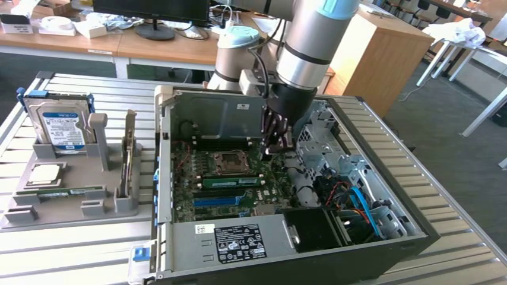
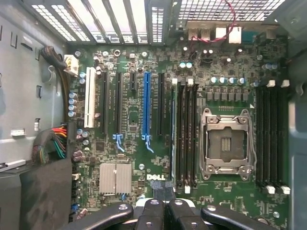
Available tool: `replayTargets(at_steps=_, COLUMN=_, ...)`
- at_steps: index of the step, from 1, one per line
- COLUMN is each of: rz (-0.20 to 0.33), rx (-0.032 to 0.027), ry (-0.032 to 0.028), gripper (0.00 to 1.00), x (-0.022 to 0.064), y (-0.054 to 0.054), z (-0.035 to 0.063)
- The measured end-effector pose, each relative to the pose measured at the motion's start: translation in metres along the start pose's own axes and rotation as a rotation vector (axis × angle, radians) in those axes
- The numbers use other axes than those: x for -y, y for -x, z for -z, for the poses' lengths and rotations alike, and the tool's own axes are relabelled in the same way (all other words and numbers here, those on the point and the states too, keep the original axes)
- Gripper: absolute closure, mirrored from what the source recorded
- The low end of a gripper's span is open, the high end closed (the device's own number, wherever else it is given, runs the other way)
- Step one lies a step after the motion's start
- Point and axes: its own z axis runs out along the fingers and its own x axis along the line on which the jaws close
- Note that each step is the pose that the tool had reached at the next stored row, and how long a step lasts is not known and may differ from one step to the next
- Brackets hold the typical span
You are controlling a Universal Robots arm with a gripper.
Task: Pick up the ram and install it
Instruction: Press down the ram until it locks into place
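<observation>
Ram: the green stick [image 1: 232, 181] stands on edge in a memory slot in the bank next to the processor socket [image 1: 230, 161], inside the open computer case [image 1: 214, 113]. In the wrist view it is seen edge-on [image 2: 173, 134], with the socket [image 2: 225, 143] alongside.

Seating: whether the stick is fully down and its end clips latched cannot be told.

End effector: closed and gripping nothing, it [image 1: 269, 151] hangs just beside the socket, over one end of the ram. In the wrist view its fingers [image 2: 163, 206] are pressed together in line with the stick.

Neighbouring slots: empty dark memory slots lie between the ram and the socket. A blue expansion slot [image 2: 146, 105] lies on the ram's far side from the socket.

Outside the case: a gray holder [image 1: 47, 211] with a blue-labelled hard drive [image 1: 63, 124] sits on the slatted surface [image 1: 79, 249], well apart from the socket.

Risk: a push at one end alone would likely tilt the stick and leave the other end unlatched.

Risk: closed fingers could slip off the thin edge and strike the bare socket or neighbouring slots.
</observation>
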Motion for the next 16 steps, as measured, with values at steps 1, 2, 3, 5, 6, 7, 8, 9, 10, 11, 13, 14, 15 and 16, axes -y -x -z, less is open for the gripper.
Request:
replayTargets(at_steps=1, rz=0.0, rx=-0.0022, ry=0.0, gripper=0.9, x=0.0001, y=0.0, z=-0.0013)
replayTargets(at_steps=2, rz=0.0, rx=-0.0043, ry=0.0, gripper=0.9, x=0.0001, y=0.0, z=-0.0025)
replayTargets(at_steps=3, rz=0.0, rx=-0.0062, ry=0.0001, gripper=0.9, x=0.0002, y=0.0, z=-0.0037)
replayTargets(at_steps=5, rz=-0.001, rx=-0.0096, ry=0.0001, gripper=0.9, x=0.0003, y=0.0, z=-0.006)
replayTargets(at_steps=6, rz=-0.001, rx=-0.0113, ry=0.0, gripper=0.9, x=0.0004, y=0.0, z=-0.0072)
replayTargets(at_steps=7, rz=-0.001, rx=-0.0129, ry=0.0001, gripper=0.9, x=0.0005, y=0.0, z=-0.0086)
replayTargets(at_steps=8, rz=-0.001, rx=-0.0144, ry=0.0001, gripper=0.9, x=0.0006, y=0.0, z=-0.0098)
replayTargets(at_steps=9, rz=-0.001, rx=-0.0157, ry=0.0001, gripper=0.9, x=0.0006, y=0.0, z=-0.011)
replayTargets(at_steps=10, rz=-0.001, rx=-0.017, ry=0.0001, gripper=0.9, x=0.0007, y=0.0, z=-0.0122)
replayTargets(at_steps=11, rz=-0.001, rx=-0.0181, ry=0.0001, gripper=0.9, x=0.0007, y=0.0, z=-0.0134)
replayTargets(at_steps=13, rz=-0.001, rx=-0.0205, ry=0.0001, gripper=0.9, x=0.0009, y=0.0, z=-0.0159)
replayTargets(at_steps=14, rz=-0.001, rx=-0.0218, ry=0.0001, gripper=0.9, x=0.001, y=0.0, z=-0.0171)
replayTargets(at_steps=15, rz=-0.001, rx=-0.023, ry=0.0001, gripper=0.9, x=0.001, y=0.0, z=-0.0184)
replayTargets(at_steps=16, rz=-0.001, rx=-0.0243, ry=0.0001, gripper=0.9, x=0.0011, y=0.0, z=-0.0196)
